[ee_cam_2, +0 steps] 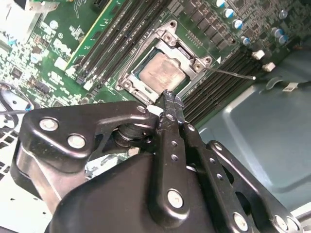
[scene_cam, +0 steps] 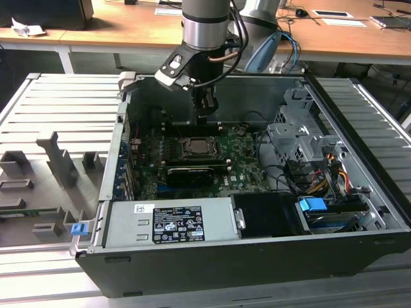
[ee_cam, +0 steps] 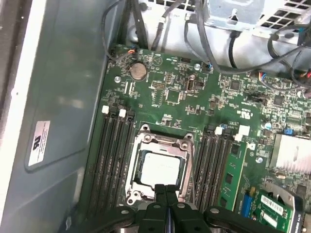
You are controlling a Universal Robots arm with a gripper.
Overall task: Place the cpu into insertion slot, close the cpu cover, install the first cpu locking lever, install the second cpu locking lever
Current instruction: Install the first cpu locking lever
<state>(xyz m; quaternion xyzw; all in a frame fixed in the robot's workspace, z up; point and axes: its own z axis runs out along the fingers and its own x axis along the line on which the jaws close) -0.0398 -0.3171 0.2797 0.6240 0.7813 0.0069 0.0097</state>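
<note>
The cpu point(scene_cam: 194, 147) point(ee_cam_2: 160, 73) point(ee_cam: 158, 167) lies flat in the insertion slot point(ee_cam: 132, 195) on the green motherboard, its dull silver top showing. The cpu cover point(ee_cam_2: 186, 52) point(ee_cam: 165, 142), a metal frame plate, lies down around the chip. One thin locking lever point(ee_cam_2: 233, 73) sticks out sideways from a corner of the socket. My gripper point(scene_cam: 205, 115) point(ee_cam_2: 170, 98) point(ee_cam: 163, 187) hangs just above the socket's edge. It is shut, fingers pressed together with nothing between them.
The open computer case point(scene_cam: 359, 102) surrounds the board. A black expansion card point(scene_cam: 189, 173) lies beside the socket, memory slots point(ee_cam: 114, 155) flank it, a power supply point(scene_cam: 170, 224) fills the front, and a drive cage point(scene_cam: 302, 138) with cables sits on the exterior view's right. A grey fixture point(scene_cam: 51, 167) stands outside.
</note>
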